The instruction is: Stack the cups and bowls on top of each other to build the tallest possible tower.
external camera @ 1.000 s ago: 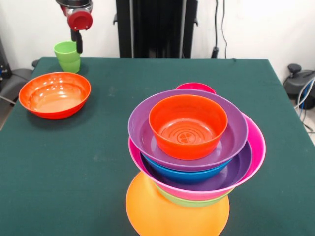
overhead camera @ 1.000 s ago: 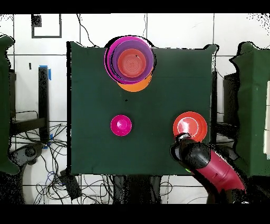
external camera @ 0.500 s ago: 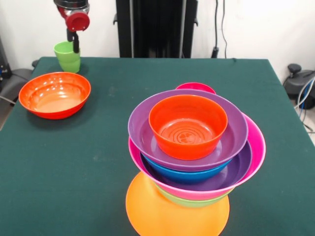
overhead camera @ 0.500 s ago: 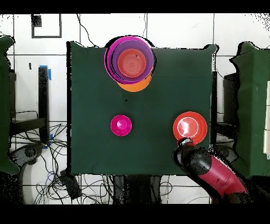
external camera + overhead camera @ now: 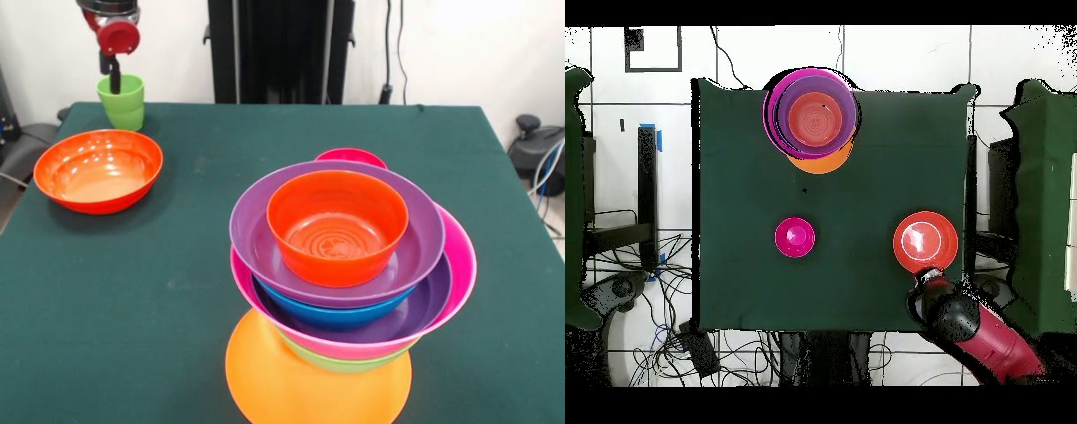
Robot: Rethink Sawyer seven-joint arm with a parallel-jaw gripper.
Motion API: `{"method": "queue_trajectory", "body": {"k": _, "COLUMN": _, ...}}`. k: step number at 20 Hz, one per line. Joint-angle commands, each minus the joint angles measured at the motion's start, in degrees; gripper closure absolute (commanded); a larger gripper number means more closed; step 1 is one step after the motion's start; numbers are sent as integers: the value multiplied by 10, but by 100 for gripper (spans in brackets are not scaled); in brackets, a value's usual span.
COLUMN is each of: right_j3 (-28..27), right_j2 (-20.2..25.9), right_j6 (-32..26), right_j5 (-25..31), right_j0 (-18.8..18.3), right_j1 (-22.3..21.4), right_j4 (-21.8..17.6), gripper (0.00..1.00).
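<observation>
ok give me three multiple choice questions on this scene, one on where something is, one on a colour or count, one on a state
1. Where does the light-green cup stand?
A. near a far table corner, behind the loose red-orange bowl
B. inside the tower
C. on the floor

2. What colour is the top bowl of the tower?
A. blue
B. red-orange
C. green

3. What state is the small magenta-red bowl in?
A. upside down on the tower
B. held by the gripper
C. standing alone, open side up, on the cloth

Answers:
1 A: the front view shows it on the cloth beyond that bowl, under the gripper.
2 B: it sits inside the purple bowl.
3 C: the overhead view shows it apart from everything else.
</observation>
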Motion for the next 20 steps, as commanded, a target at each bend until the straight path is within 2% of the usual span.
{"method": "queue_trajectory", "body": {"k": 1, "right_j3": 24, "right_j2": 76, "right_j6": 2, "right_j5": -31, "right_j0": -15, "right_j1": 57, "right_j4": -44, "gripper": 0}}
{"method": "queue_trajectory", "body": {"k": 8, "right_j3": 34, "right_j2": 93, "right_j6": 18, "right_j5": -51, "right_j0": -29, "right_j1": 70, "right_j4": -52, "gripper": 0}}
{"method": "queue_trajectory", "body": {"k": 13, "right_j3": 38, "right_j2": 104, "right_j6": 21, "right_j5": -42, "right_j0": -37, "right_j1": 61, "right_j4": -49, "gripper": 0}}
{"method": "queue_trajectory", "body": {"k": 20, "right_j3": 37, "right_j2": 106, "right_j6": 29, "right_j5": -54, "right_j0": -31, "right_j1": 70, "right_j4": -50, "gripper": 0}}
